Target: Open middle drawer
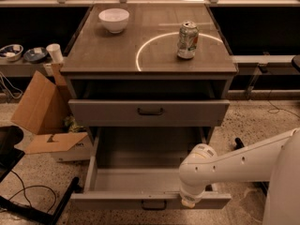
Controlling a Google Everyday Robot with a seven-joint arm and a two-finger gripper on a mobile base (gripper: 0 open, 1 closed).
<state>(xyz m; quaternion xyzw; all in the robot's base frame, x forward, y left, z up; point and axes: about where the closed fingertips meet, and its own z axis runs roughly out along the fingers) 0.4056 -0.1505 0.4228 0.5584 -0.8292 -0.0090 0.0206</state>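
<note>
The middle drawer (117, 199) is pulled far out toward me. It has a low wide front with a small dark centre handle (153, 204), and its grey inside (140, 158) holds nothing. My white arm reaches in from the right. The gripper (190, 201) points down at the right part of the drawer's front edge and is mostly hidden under the wrist. Above it, the taller drawer front with the bigger handle (150, 110) stands a little out from the cabinet. The lowest drawer is hidden beneath the open one.
On the cabinet top (93, 55) stand a white bowl (114, 19) and a drink can (187, 40). An open cardboard box (44, 121) lies on the floor to the left, with cables (18, 196) and a dark stand nearby. Low shelves run behind.
</note>
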